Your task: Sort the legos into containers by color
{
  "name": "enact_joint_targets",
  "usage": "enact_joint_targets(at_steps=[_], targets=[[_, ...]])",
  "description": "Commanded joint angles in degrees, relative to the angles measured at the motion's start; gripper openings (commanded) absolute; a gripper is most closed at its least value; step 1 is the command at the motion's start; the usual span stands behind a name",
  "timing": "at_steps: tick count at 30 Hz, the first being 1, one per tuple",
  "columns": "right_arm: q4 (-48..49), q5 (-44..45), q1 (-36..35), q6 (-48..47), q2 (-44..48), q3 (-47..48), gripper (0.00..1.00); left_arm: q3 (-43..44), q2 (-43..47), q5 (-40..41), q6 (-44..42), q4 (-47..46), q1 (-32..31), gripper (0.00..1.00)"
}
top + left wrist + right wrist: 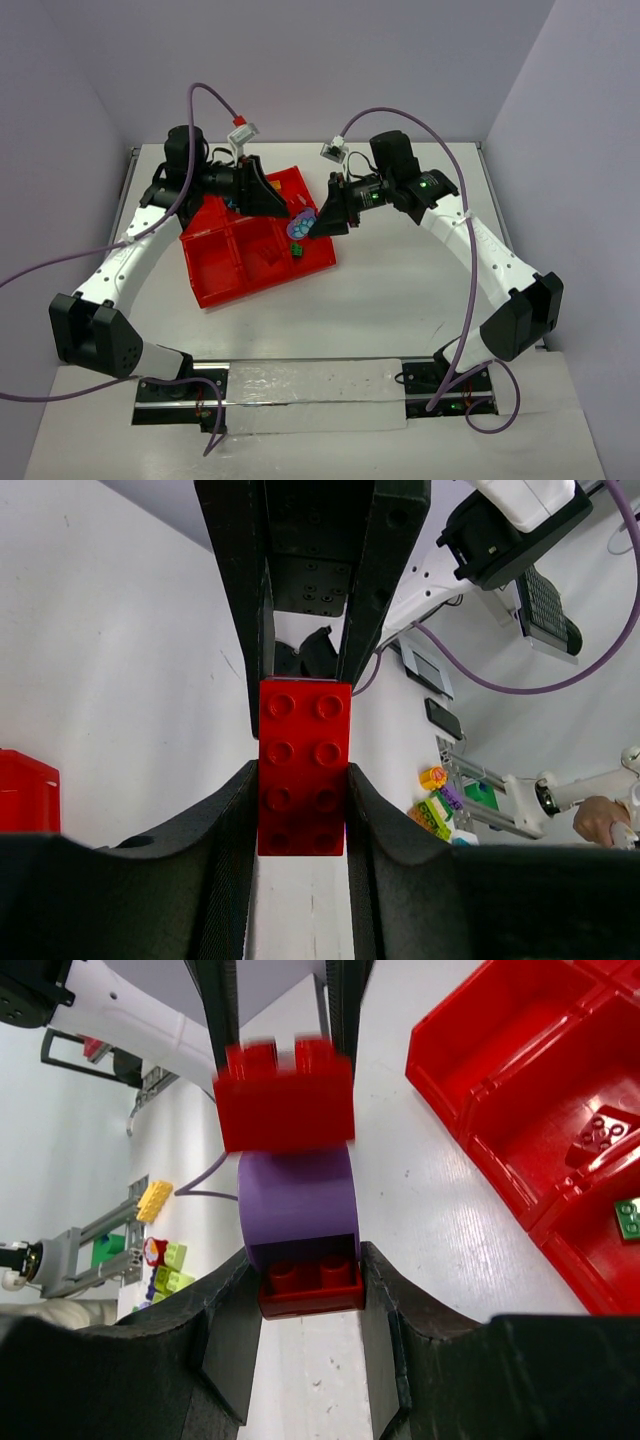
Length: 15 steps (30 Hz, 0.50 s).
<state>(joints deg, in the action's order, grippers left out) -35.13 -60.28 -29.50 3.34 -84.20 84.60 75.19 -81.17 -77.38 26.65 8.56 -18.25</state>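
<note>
Close to the left wrist lens, the left gripper (303, 780) is narrowed onto a red brick (304, 765). Its two pads press the brick's long sides, and the studs face the camera. Only this view shows that brick sharply; anything behind it is hidden here.

From the right wrist, the right gripper (305, 1260) is clamped on a purple piece (300, 1195) with a small red brick (312, 1285) stuck at its near end. At the far end, a larger red brick appears blurred between the opposing fingers. Whether it and the purple piece are joined cannot be told.

To the right in that view lies the red tray (520, 1060). It holds a loose red brick (600, 1135) in one compartment and a green brick (628, 1217) in the next one nearer the lens.

From above, both grippers meet tip to tip over the tray's right side. The tray sits skewed, left of centre on the white table (400, 290). Pale lilac walls (330, 60) close in on three sides. Far off, the right wrist view catches coloured blocks (165, 1270) on a rack.
</note>
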Motion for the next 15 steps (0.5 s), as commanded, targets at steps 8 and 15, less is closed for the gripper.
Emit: enact_joint_targets(at_steps=[8,15], targets=[[-0.73,0.61,-0.38,-0.87,1.67,-2.8,0.0,-0.85,3.63,0.62,7.69,-13.08,4.47,0.0],[-0.93,7.03,1.65,0.84,2.13,-5.44,0.0,-1.36,3.77,18.81,5.7,-1.36,9.68,0.0]])
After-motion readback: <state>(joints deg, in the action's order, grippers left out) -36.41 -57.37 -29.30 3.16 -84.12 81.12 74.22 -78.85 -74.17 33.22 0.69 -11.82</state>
